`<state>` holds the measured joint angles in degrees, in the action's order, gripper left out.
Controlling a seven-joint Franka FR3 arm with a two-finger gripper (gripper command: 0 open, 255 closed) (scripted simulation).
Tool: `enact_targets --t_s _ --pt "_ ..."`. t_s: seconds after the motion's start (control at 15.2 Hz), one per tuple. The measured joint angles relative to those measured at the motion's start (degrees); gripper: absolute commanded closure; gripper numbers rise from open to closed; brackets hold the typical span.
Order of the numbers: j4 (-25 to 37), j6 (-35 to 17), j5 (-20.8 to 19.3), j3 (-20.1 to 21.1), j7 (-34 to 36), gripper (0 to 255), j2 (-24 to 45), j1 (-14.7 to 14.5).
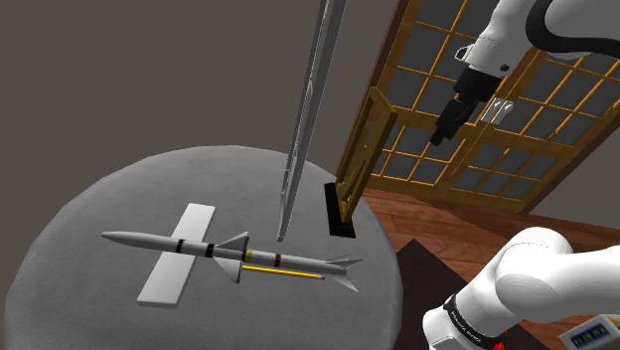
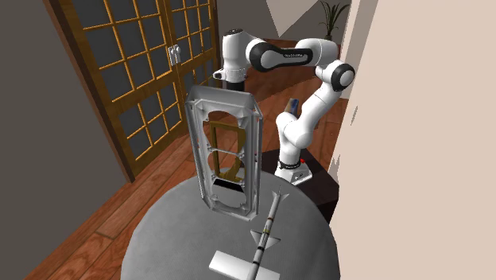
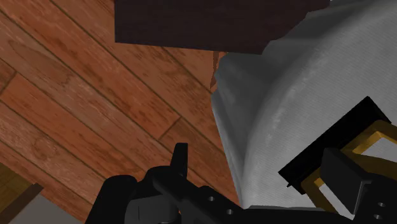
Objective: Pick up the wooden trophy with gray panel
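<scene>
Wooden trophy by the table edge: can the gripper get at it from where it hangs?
Probably yes. The open gripper hangs above and beside the wooden trophy with nothing between them. The tall grey frame stands close on the trophy's other side, so approach from the gripper's side.

On your round table (image 1: 89,209), the rocket model (image 1: 199,247) lies across a flat slab (image 1: 164,278), toward the shoulder view's lower left. The tall frame (image 1: 303,119) stands on end between the rocket and the trophy (image 1: 360,149), which sits at the table's edge nearest the arm. The gripper (image 1: 444,127) hangs higher, beside the trophy's top and apart from it. The lattice doors (image 1: 556,119) stand behind both.
</scene>
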<state>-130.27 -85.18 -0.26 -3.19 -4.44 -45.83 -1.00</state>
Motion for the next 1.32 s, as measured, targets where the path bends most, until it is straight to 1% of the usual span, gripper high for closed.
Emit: enact_targets --t_s 0.07,0.2,0.33,0.66,0.86,0.99,1.25,1.32 --pt "0.00 0.00 0.00 0.00 0.00 0 0.00 0.00" --pt "-0.77 -1.06 0.84 2.14 3.41 0 0.40 0.37" --pt "-1.51 -2.23 2.25 5.59 8.94 0 1.00 0.83" --pt "-2.25 -7.04 5.20 14.45 23.70 0 5.68 2.36" --pt "-1.14 -10.05 6.17 19.79 32.86 0 10.41 3.68" --pt "-0.14 -12.05 6.12 22.84 38.57 0 13.87 4.84" --pt "4.77 -17.46 4.99 29.34 51.10 0 21.76 7.14" --pt "5.40 -16.49 4.62 30.49 53.40 0 23.71 7.49"
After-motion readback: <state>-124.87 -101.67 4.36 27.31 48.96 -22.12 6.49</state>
